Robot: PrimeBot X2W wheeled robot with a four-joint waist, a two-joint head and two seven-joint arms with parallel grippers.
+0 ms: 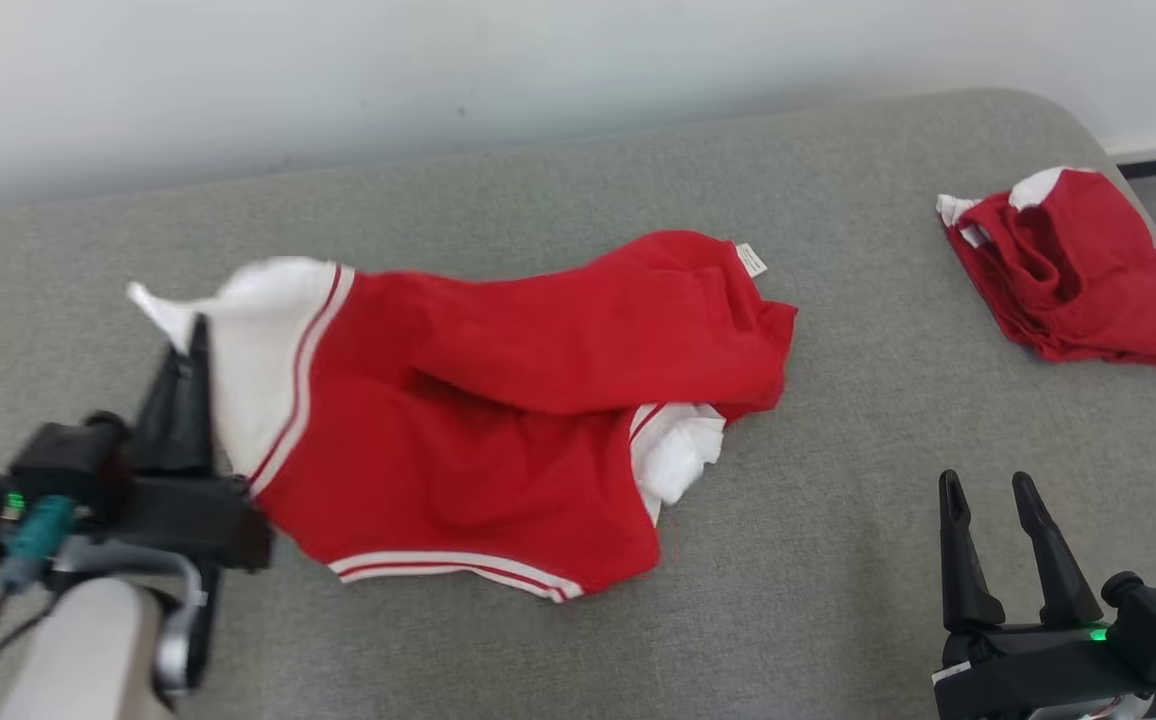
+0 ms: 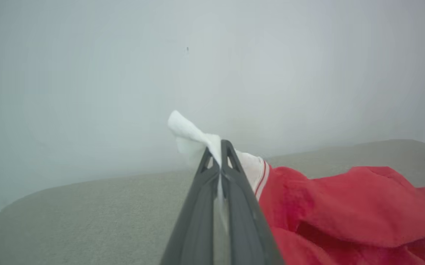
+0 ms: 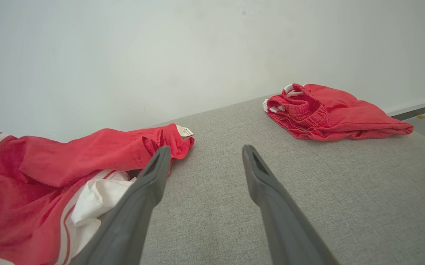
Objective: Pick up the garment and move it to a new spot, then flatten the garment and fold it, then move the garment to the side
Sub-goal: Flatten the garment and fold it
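Left gripper (image 2: 220, 145) pinches garment (image 1: 498, 400) at white left corner; bite looks shallow, may slip on lift. Right gripper (image 3: 206, 148) agape, empty.

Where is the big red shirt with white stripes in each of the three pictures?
Head view: the red shirt lies mid-picture, white corner pinched in the left claw.
Left wrist view: the red shirt sits lower right.
Right wrist view: the red shirt, lower left.
Shared landmark: the grey cushion beneath it.
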